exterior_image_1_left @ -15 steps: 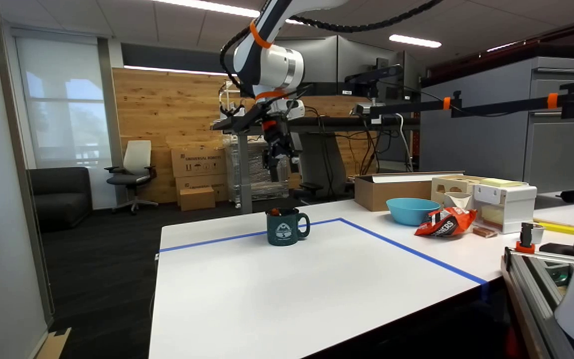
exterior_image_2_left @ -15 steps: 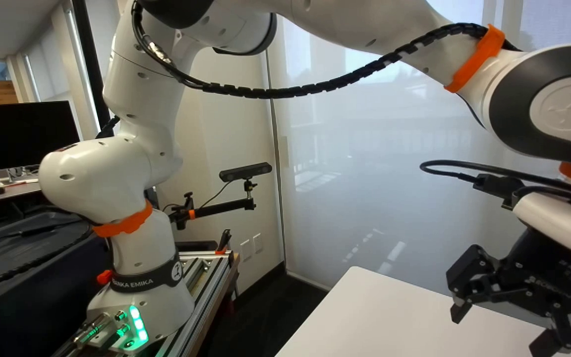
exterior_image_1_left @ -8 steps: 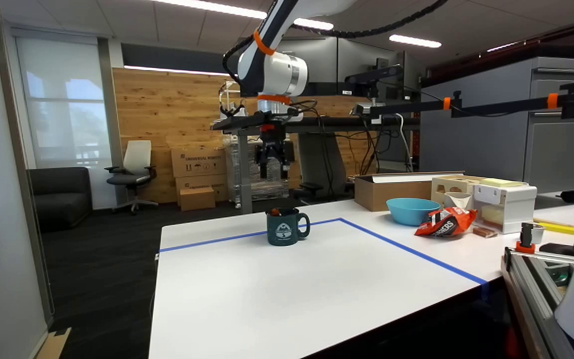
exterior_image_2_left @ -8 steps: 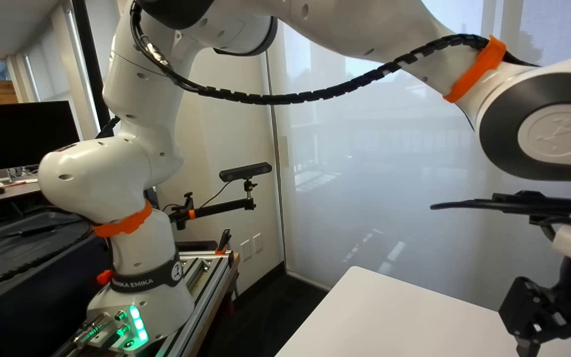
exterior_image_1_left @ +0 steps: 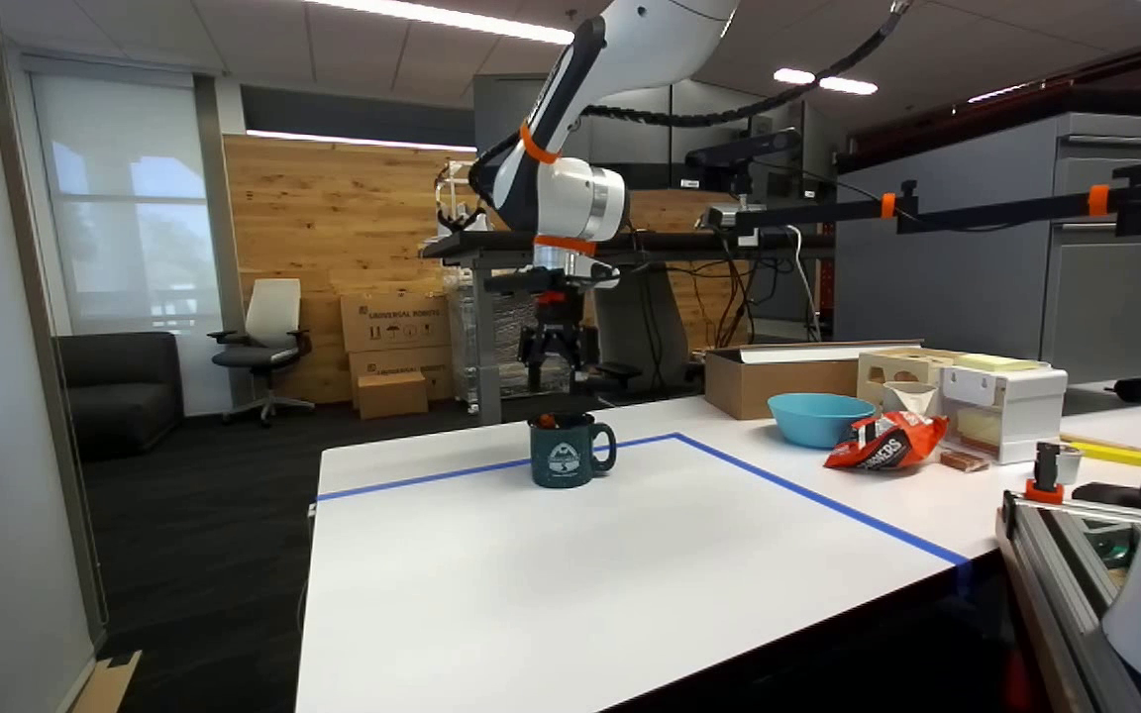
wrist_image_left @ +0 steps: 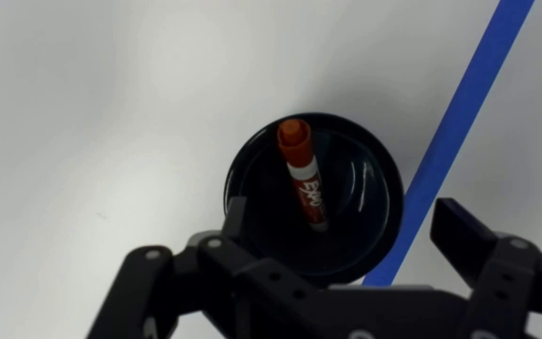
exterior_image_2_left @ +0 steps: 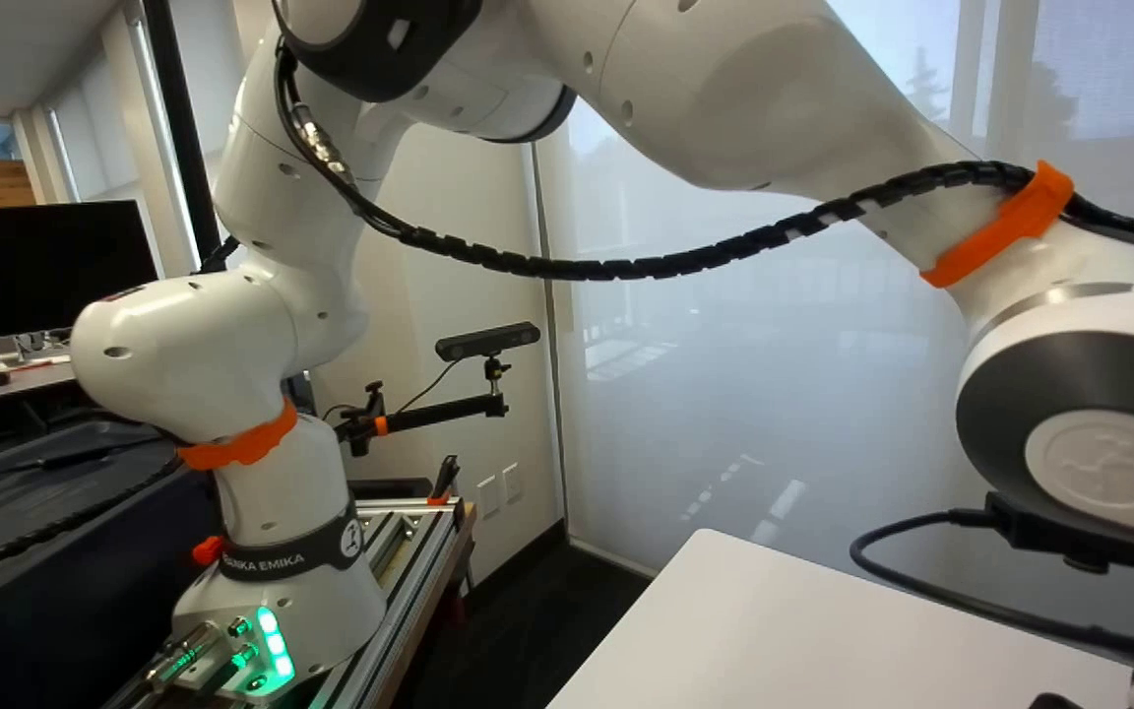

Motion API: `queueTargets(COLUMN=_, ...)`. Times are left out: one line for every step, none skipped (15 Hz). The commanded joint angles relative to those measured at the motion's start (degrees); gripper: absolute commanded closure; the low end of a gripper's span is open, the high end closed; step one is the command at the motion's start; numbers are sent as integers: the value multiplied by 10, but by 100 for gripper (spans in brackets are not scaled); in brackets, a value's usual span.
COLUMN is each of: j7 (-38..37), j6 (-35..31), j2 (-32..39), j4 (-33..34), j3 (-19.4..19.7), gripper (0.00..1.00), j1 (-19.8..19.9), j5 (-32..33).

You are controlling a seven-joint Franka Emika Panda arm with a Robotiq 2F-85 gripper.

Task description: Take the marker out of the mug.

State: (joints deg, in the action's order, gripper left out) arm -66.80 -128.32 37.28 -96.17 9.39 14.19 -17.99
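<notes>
Above the mug (exterior_image_1_left: 563, 462), the gripper (exterior_image_1_left: 558, 378) hangs with empty jaws spread; the marker (wrist_image_left: 305, 174) leans inside, near the rim (wrist_image_left: 396, 200), which an off-center descent could strike, tipping the mug.

In an exterior view, looks from well back over the white table (exterior_image_1_left: 471, 584) to a wooden wall (exterior_image_1_left: 353, 218). In an exterior view, faces a shaded window (exterior_image_2_left: 754, 394) from close beside the arm (exterior_image_2_left: 754, 108). Shows arm and table in both exterior views. From the wrist, looks steeply down into the nearby mug (wrist_image_left: 341, 174); shares mug and blue tape (wrist_image_left: 459, 117) with an exterior view.
</notes>
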Motion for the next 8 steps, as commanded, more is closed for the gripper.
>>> queueTargets(j7=35, j6=30, j2=30, j4=35, j3=-13, gripper=0, j1=14, j5=-35)
queueTargets(j7=36, j6=30, j2=33, j4=37, j3=-12, gripper=0, j1=13, j5=-38)
queueTargets(j7=37, j6=31, j2=37, j4=41, j3=-12, gripper=11, j1=12, j5=-40)
queueTargets(j7=36, j6=28, j2=41, j4=45, j3=-10, gripper=26, j1=10, j5=-39)
queueTargets(j7=37, j6=30, j2=43, j4=49, j3=-11, gripper=32, j1=11, j5=-41)
queueTargets(j7=35, j6=29, j2=45, j4=53, j3=-10, gripper=42, j1=10, j5=-42)
queueTargets(j7=35, j6=27, j2=47, j4=56, j3=-10, gripper=49, j1=10, j5=-43)
queueTargets(j7=35, j6=27, j2=49, j4=60, j3=-10, gripper=58, j1=10, j5=-44)
